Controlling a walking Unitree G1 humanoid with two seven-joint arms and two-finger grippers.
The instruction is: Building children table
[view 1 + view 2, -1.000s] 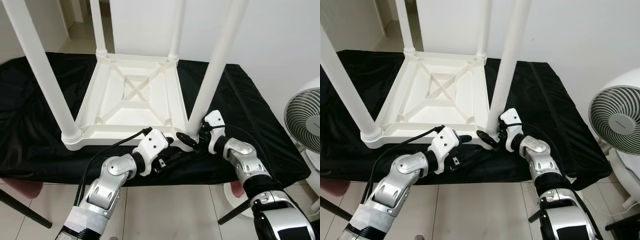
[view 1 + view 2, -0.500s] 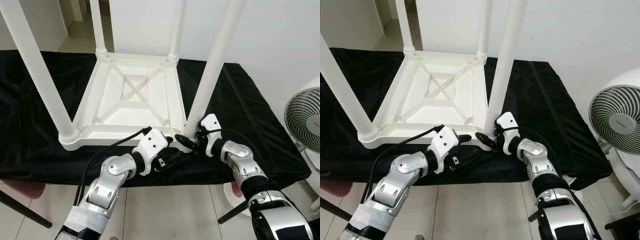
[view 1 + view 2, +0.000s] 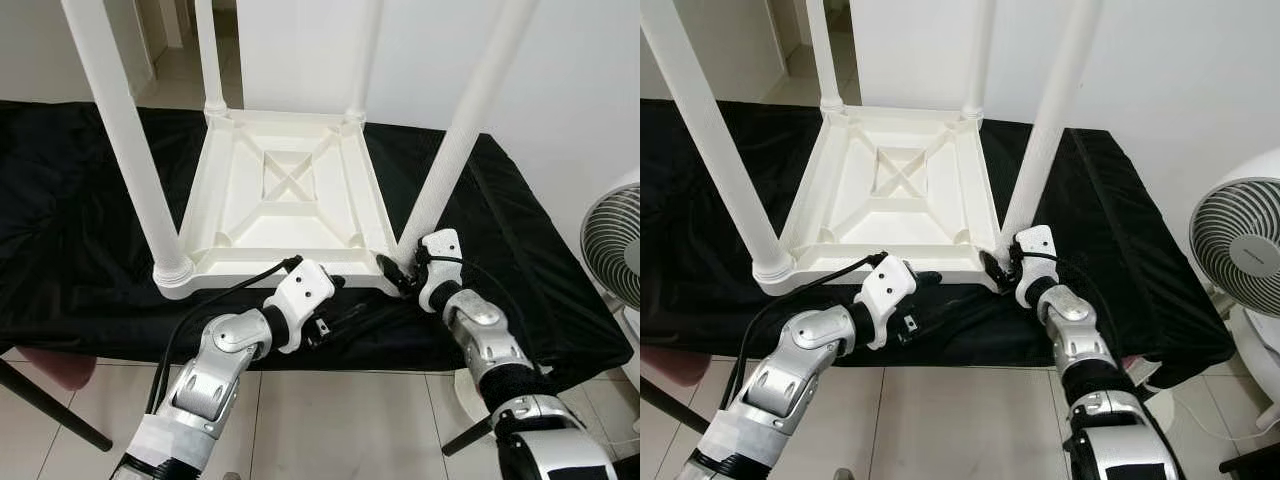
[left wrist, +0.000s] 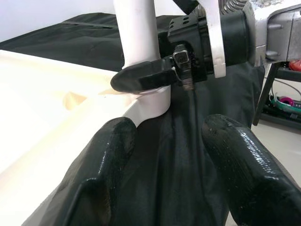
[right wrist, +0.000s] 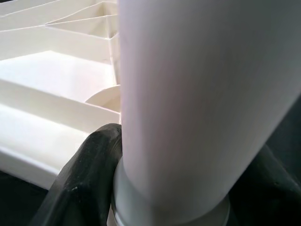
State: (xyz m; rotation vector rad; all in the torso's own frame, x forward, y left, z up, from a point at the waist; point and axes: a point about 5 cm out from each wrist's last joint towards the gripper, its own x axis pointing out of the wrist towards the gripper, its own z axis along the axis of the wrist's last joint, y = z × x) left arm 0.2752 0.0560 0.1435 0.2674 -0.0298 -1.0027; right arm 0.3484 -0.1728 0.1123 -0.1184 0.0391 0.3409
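Black-draped bench (image 3: 70,230) under the upturned white table (image 3: 285,205), right gripper (image 5: 155,188) clamped round its near leg (image 3: 455,150), left gripper (image 4: 164,155) parted wide just beside it.

One upturned white tabletop (image 3: 285,200) on the black-draped counter (image 3: 70,230), carrying four white legs (image 3: 125,130), one at each corner. Two grippers: left (image 3: 335,310), right (image 3: 395,272). One fan (image 3: 1240,245) beyond the counter's right edge.

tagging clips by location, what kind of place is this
Most likely a room in a home. There is a pale tiled floor, plain white walls, a white electric fan standing at the side, and an upturned white children's table on a bench draped in black cloth.
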